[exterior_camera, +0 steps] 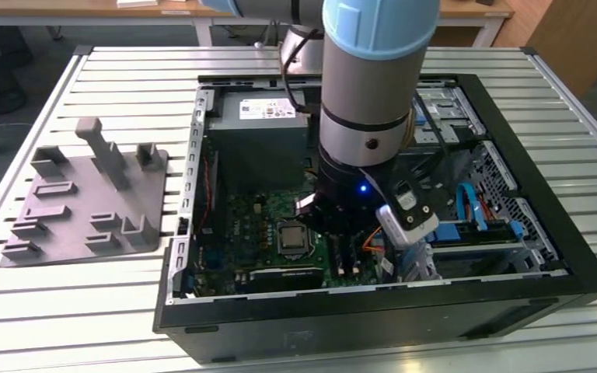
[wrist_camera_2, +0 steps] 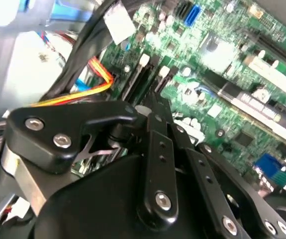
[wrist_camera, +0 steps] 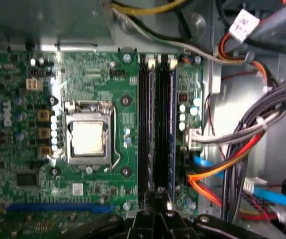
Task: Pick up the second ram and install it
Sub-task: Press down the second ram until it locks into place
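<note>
My gripper (exterior_camera: 342, 237) reaches down inside the open computer case (exterior_camera: 382, 307), over the motherboard's (wrist_camera: 98, 64) long slots. In both wrist views its black fingers are drawn together with no gap showing. The gripper (wrist_camera: 156, 195) (wrist_camera_2: 150, 107) sits at one end of the slots. The second ram (wrist_camera: 160, 129) is a long dark stick lying in the slot row right under the fingertips, also seen as a dark strip (wrist_camera_2: 142, 82) running away from them. White slot latches (wrist_camera_2: 143, 60) stand at the far end. I cannot tell whether the fingertips touch the stick.
The processor socket (wrist_camera: 87, 138) lies beside the slots. Orange, yellow and grey cables (wrist_camera: 222, 174) crowd the other side by the drive bay. A grey power supply (exterior_camera: 262, 116) fills the case's far end. A grey moulded block (exterior_camera: 86, 198) sits on the slatted table at the exterior view's left.
</note>
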Tool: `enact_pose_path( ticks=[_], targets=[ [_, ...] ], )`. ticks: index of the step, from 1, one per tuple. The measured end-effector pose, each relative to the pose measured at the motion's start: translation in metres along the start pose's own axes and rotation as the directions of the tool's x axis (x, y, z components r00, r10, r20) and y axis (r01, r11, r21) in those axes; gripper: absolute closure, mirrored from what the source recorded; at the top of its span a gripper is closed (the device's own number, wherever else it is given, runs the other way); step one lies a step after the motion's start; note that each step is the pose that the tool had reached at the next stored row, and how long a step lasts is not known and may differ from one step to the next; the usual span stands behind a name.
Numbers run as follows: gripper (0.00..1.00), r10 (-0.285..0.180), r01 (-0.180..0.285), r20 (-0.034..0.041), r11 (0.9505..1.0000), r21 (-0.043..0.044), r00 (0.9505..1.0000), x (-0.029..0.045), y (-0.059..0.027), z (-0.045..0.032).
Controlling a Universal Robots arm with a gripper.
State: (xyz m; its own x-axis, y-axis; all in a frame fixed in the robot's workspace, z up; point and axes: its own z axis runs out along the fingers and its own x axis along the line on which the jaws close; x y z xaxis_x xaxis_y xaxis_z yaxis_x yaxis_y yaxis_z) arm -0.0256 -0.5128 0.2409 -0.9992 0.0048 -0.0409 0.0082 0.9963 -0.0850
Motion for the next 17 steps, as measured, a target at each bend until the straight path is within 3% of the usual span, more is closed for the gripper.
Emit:
enact_pose_path(
  ticks=[10, 17],
  targets=[
    [0.9, 0.0, 0.0, 0.0, 1.0, -0.008, 1.0, 0.0002, 0.0357, -0.0021],
    [0.9, 0.001, -0.001, -0.0003, 0.9998, -0.0202, 1.0, 0.0002, 0.0517, -0.0041]
  ],
)
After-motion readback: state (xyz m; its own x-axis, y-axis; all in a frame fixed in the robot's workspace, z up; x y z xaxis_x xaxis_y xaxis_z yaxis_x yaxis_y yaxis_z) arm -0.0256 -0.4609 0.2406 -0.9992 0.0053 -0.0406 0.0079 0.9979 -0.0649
